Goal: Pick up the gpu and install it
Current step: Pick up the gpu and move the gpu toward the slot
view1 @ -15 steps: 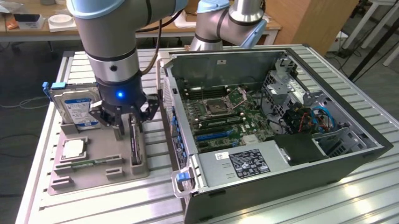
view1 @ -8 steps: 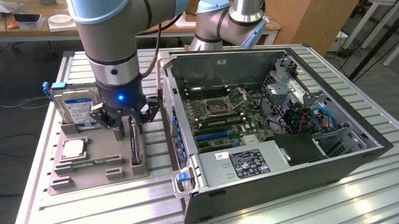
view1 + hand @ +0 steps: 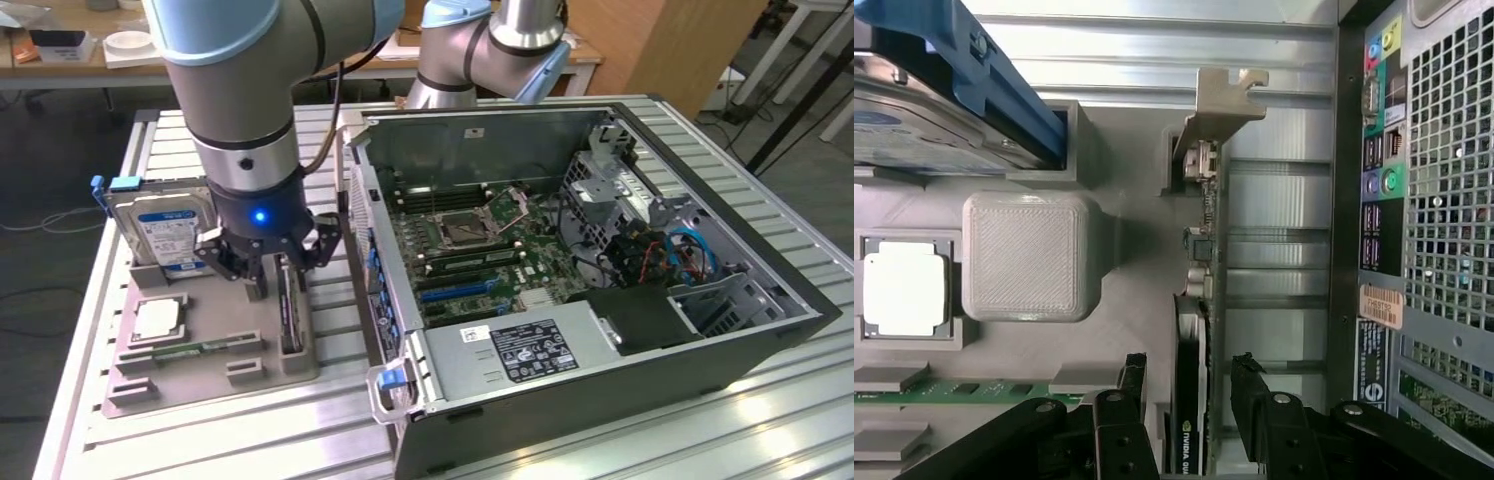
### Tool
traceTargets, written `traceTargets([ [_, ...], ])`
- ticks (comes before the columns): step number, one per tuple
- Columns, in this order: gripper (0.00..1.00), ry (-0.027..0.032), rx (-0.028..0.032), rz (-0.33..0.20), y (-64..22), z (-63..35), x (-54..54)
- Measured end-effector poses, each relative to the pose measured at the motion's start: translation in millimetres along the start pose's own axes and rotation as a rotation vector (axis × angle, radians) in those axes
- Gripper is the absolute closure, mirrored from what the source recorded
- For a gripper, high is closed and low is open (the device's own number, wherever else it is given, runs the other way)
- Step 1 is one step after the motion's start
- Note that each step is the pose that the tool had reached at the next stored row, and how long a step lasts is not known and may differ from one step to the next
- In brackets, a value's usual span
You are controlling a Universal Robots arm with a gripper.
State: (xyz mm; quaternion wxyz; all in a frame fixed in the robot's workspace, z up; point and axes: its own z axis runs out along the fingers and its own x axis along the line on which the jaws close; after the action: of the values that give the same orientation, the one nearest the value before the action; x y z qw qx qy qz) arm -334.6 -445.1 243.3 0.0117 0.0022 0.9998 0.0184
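In the exterior view the hard drive (image 3: 158,232) stands at ten o'clock of the gripper (image 3: 276,278), on the grey holder (image 3: 187,385). The arm (image 3: 240,110) hangs straight down, wrist vertical (a blue light glows on it). Its pincer is spread, and the black fingers (image 3: 1136,385) straddle the gpu (image 3: 1192,320) with a thin gap on each side. The card stands on edge in its slot, its silver bracket (image 3: 1222,105) clear of the fingers. At three o'clock a narrow strip of slatted table (image 3: 1274,250) separates the holder's edge from the open computer case (image 3: 787,330).
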Motion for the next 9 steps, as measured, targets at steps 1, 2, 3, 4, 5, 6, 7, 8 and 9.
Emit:
traceTargets([
  [1, 0.53, 0.0000, 0.0000, 0.000, -0.1, 0.9, 0.0],
  [2, 0.53, 0.0000, 0.0000, 0.000, -0.1, 1.7, 0.1],
  [3, 0.53, -0.0001, 0.0000, 0.000, -0.2, 2.6, 0.1],
  [4, 0.53, -0.0001, 0.0000, 0.000, -0.2, 3.5, 0.2],
  [5, 0.53, 0.0000, 0.0000, 0.000, -0.3, 4.5, 0.2],
  [6, 0.53, 0.0000, 0.0000, 0.000, -0.3, 5.4, 0.2],
  [7, 0.53, -0.0001, 0.0000, 0.000, -0.4, 6.3, 0.3],
  [8, 0.53, -0.0001, 0.0000, 0.000, -0.4, 7.2, 0.3],
  [9, 0.53, 0.0000, 0.0000, 0.000, -0.5, 8.1, 0.4],
])
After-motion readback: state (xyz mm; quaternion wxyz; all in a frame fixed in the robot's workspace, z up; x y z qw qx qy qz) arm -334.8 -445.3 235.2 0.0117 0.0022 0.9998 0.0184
